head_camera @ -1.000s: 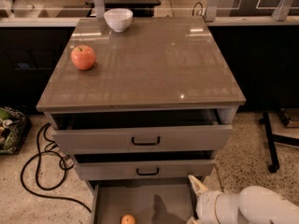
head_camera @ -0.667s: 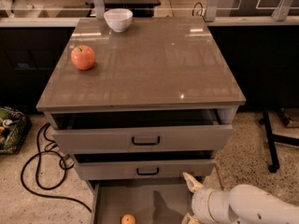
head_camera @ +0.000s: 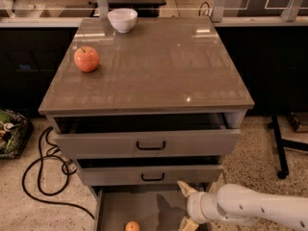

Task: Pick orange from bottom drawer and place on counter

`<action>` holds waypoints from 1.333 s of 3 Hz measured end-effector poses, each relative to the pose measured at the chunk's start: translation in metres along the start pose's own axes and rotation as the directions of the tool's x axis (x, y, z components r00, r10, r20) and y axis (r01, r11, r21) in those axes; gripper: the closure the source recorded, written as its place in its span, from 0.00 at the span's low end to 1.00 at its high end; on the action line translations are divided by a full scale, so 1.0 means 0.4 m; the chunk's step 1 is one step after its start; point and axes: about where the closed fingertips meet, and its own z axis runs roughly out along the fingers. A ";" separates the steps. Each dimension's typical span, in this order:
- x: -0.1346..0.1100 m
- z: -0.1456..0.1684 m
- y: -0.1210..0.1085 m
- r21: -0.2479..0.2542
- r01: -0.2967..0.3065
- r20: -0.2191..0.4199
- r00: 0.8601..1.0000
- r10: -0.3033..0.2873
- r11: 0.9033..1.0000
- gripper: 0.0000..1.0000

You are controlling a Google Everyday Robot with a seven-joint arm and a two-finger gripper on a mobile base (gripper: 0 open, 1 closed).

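Nearest, on floor of pulled-out bottom drawer (head_camera: 149, 207): orange (head_camera: 132, 226), left of gripper (head_camera: 186, 206), clearly apart from it, untouched. Gripper over drawer's right side, fingers (head_camera: 184, 186) spread, holding nothing. Above, two upper drawers (head_camera: 147, 143) partly open. Farther back on counter (head_camera: 163, 71): apple (head_camera: 86, 59) at left, white bowl (head_camera: 122, 19) at rear.

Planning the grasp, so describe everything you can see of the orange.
The orange is small, round, smooth-looking and evenly bright orange. It rests on the flat grey floor of the open bottom drawer, left of the middle, and its underside is cut off by the picture's lower edge. Nothing else touches it. The gripper hangs to its right with fingers open, clear of it.
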 end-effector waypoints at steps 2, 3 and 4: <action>0.043 0.161 0.034 -0.118 -0.019 0.061 0.998 0.026 0.993 0.00; 0.049 0.189 0.036 -0.127 -0.019 0.063 0.998 0.027 0.992 0.00; 0.088 0.277 0.046 -0.166 -0.031 0.089 0.995 0.046 0.986 0.00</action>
